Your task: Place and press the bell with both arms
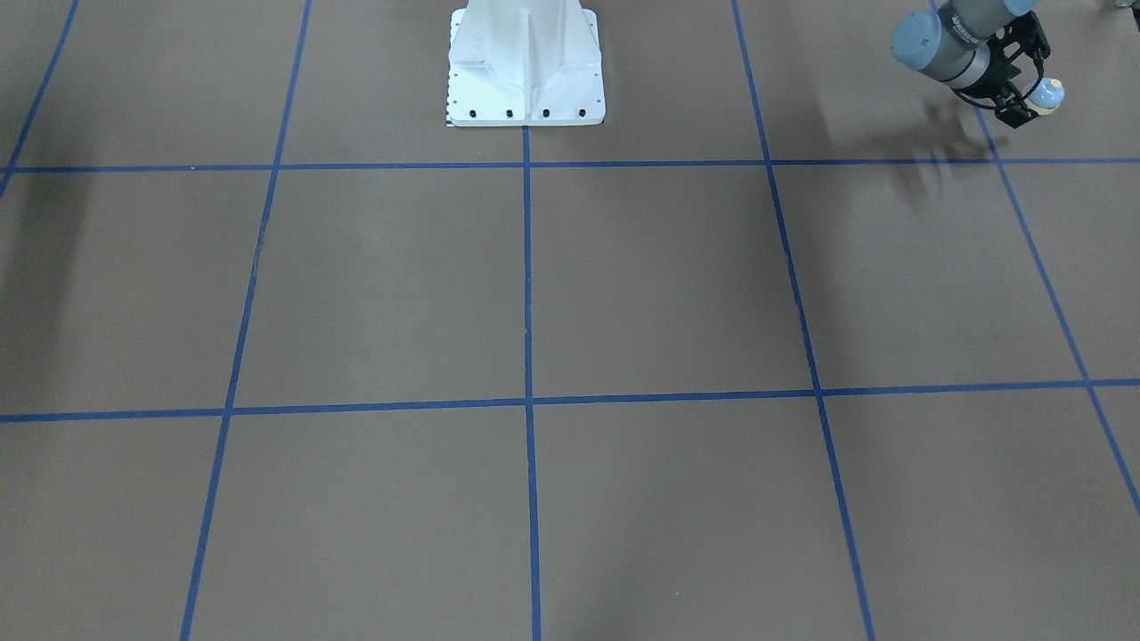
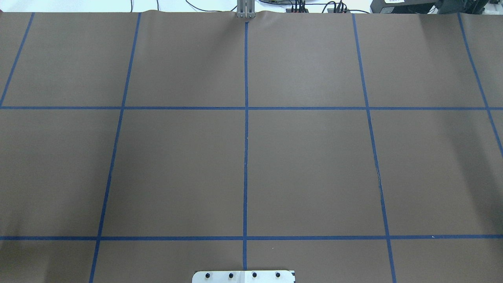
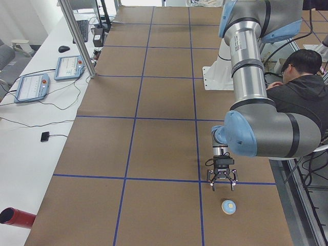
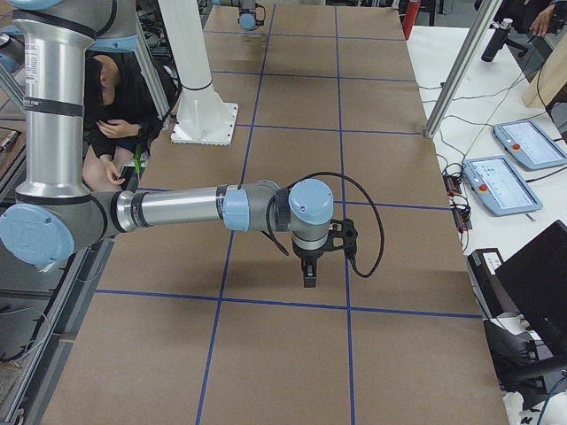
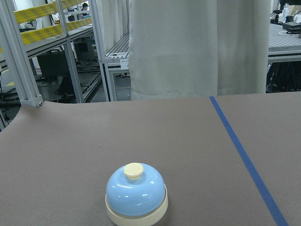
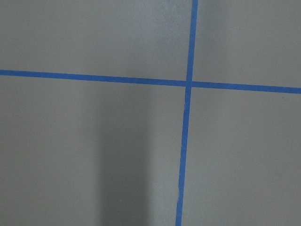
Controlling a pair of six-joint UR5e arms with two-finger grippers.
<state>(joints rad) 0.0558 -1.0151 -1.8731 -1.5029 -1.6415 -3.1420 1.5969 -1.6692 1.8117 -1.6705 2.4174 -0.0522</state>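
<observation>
Left pincer [image 3: 222,186]: fingers spread apart, nothing between them, pointing mostly sideways and slightly down, just above the counter [image 3: 154,154]. Bell [image 3: 228,206] sits upright on the counter just past the pincer tips, toward the counter's end, close but not touching. Left wrist view confirms this: the bell is low and centre, directly ahead of the pincer, button on top, base flat on the brown surface, with a blue tape line [image 5: 244,155] off to one side.

Right pincer [image 4: 308,276]: hangs pointing down over the counter at the opposite end, well apart from the bell. Can't tell if its fingers are apart or together, since they only show small in the side view. Its wrist view shows just a tape crossing [image 6: 189,84] below it.
</observation>
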